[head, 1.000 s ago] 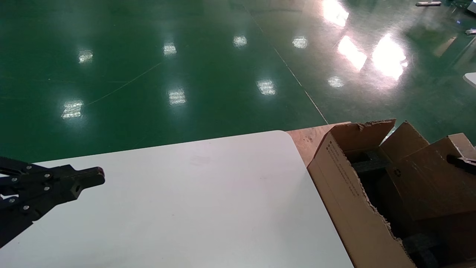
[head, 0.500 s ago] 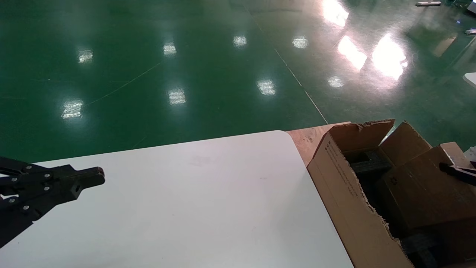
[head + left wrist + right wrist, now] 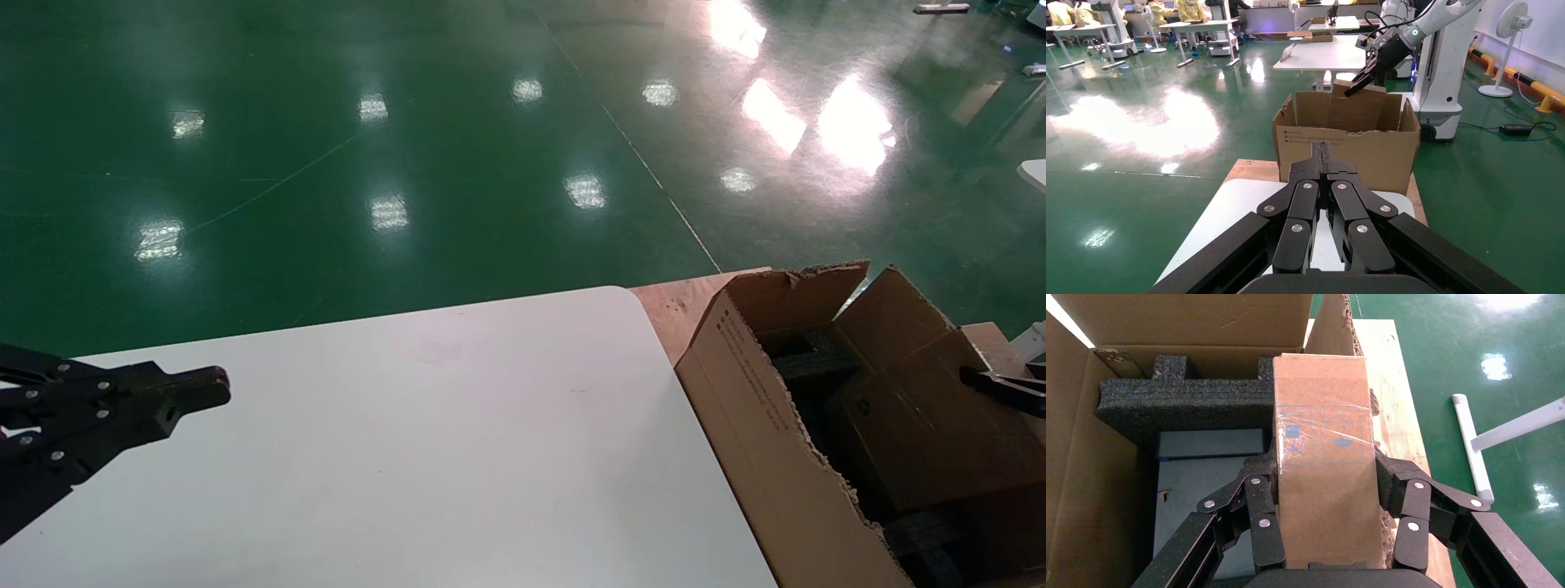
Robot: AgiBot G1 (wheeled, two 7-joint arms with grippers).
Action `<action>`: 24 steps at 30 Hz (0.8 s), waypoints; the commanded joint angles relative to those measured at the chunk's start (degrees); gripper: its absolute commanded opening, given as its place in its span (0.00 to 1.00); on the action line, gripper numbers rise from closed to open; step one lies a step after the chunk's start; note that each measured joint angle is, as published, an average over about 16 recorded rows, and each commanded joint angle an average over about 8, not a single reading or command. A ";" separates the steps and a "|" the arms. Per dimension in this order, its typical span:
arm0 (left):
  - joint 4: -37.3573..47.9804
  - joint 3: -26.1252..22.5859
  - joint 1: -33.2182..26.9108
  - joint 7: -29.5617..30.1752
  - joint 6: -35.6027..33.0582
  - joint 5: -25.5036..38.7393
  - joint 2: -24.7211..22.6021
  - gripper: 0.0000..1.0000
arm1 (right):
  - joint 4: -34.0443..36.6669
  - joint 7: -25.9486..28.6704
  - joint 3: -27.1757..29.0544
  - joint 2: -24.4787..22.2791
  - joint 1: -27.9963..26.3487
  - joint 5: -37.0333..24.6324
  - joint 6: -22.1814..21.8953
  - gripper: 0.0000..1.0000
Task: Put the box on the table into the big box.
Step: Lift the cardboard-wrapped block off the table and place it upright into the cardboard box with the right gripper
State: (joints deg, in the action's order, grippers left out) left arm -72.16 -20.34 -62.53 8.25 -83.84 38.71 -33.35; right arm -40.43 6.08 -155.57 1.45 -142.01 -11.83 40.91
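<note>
While the right gripper (image 3: 1324,505) clamps the box (image 3: 1324,478) by its long sides inside the big box (image 3: 760,408), at the table's (image 3: 409,457) three o'clock, its stiff, light-looking cardboard bears slippery tape; the left gripper (image 3: 1326,160) hangs closed.

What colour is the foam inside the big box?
Black, speckled foam, clearest in the right wrist view, beside the box held by the right claw.

A glossy green floor (image 3: 343,163) fills the head view toward 12 o'clock, with bright light spots. A wooden pallet (image 3: 678,302) shows at 2 o'clock. In the left wrist view a white fan (image 3: 1506,43) stands far off, near white tables (image 3: 1330,52).
</note>
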 commanded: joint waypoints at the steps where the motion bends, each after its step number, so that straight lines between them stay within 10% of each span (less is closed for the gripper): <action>1: 0.00 0.00 0.00 0.00 0.00 0.00 0.00 0.00 | 0.10 -0.60 -0.49 0.45 0.81 1.60 -0.37 0.00; 6: 0.00 0.00 0.00 0.00 0.00 0.00 0.00 0.00 | 0.16 -2.15 -1.10 1.53 3.78 6.01 -0.97 0.00; 9: 0.00 -0.01 0.00 0.00 0.00 0.00 0.00 0.34 | 0.38 -3.15 -1.22 2.30 5.83 8.73 -1.16 0.07; 14: 0.00 0.00 0.01 0.00 0.01 -0.01 0.00 0.96 | 1.00 -4.59 -1.24 3.48 8.96 12.52 -1.32 0.69; 17: 0.01 0.00 0.01 0.00 0.01 -0.01 0.01 1.00 | 1.29 -4.99 -1.25 3.91 10.11 13.81 -1.41 0.99; 24: 0.01 0.00 0.01 -0.01 0.02 -0.02 0.01 1.00 | 1.46 -4.98 -1.22 3.96 10.26 13.93 -1.48 1.00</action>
State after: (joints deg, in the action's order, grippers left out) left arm -72.15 -20.34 -62.52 8.25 -83.82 38.70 -33.34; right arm -38.98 1.09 -156.80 5.40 -131.78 2.07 39.42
